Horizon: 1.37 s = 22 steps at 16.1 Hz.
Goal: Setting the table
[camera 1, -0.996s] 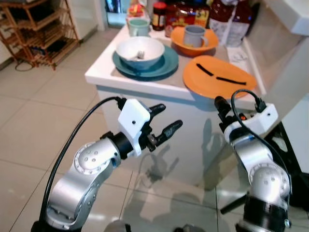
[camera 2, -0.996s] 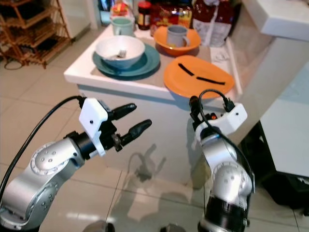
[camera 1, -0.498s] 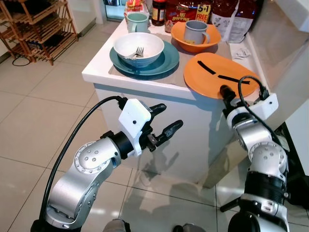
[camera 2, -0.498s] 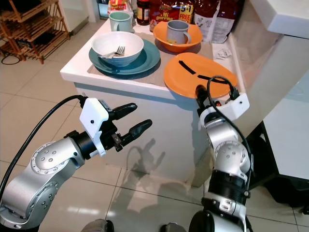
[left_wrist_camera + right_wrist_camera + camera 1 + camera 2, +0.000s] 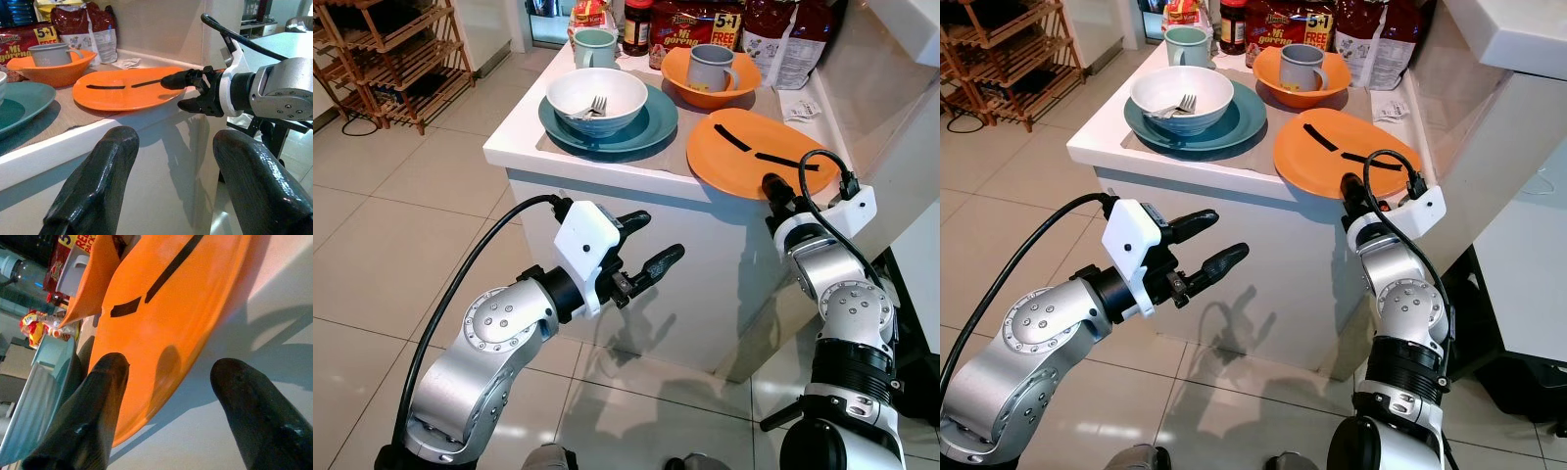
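Straddling orange plate point(image 5: 1342, 147) rim, right tool point(image 5: 188, 92) open, counter edge point(image 5: 607, 176)

- A wooden slatted rack point(image 5: 386, 59) stands on the tiled floor point(image 5: 382, 245), well apart from the white counter.
- A dark red bag leans against the wall at the far end of the counter.
- A red packet marked "5+1 FREE" point(image 5: 700, 24) stands just beside that bag.
- A dark jar with a red lid point(image 5: 637, 24) stands near that packet.
- A yellow and red packet point(image 5: 590, 14) sits at the far edge, beside the jar.
- A small crumpled paper wrapper point(image 5: 800, 115) lies on the counter near the wall.
- A grey cloth mat point(image 5: 1253, 147) covers the counter top.
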{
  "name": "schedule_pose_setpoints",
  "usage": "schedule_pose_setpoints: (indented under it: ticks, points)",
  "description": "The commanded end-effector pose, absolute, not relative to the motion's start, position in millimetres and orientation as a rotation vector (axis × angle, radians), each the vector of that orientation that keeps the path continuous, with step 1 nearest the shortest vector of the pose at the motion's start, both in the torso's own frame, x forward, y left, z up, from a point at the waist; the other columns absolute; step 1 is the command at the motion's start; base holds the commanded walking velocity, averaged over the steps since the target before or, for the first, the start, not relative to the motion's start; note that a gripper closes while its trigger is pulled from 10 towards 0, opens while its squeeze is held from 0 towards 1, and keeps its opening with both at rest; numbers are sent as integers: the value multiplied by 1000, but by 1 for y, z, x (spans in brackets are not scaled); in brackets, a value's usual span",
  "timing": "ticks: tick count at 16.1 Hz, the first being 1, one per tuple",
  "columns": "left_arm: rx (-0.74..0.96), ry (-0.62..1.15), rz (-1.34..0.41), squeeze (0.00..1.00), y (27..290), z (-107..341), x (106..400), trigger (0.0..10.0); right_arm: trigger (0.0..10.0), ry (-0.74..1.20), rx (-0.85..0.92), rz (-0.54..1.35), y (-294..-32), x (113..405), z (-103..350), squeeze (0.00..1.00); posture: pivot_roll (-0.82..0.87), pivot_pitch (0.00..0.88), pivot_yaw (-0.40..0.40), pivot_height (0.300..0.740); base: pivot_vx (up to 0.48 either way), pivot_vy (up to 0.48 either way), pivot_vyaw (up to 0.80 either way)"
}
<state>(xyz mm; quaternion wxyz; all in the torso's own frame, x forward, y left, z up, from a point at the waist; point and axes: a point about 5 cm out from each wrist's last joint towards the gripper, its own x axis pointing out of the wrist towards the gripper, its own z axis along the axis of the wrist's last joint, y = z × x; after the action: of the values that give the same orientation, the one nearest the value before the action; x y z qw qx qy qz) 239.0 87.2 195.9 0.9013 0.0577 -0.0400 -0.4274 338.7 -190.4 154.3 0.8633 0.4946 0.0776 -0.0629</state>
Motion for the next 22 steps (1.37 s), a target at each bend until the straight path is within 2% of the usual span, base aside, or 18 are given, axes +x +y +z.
schedule_pose_setpoints:
  ticks: [1,12,22]
  points:
    - [120,-77,-914,0,84,197,240,10000,0,138,1053,-133,-195,340,158,0,67,44,-44,740,0,0,0]
    - [120,-72,-919,0,84,196,239,10000,0,128,1087,-137,-197,340,157,0,67,52,-42,740,0,0,0]
    - [126,-91,-895,0,85,198,242,10000,0,42,1201,-110,-199,336,172,0,63,51,-37,740,0,0,0]
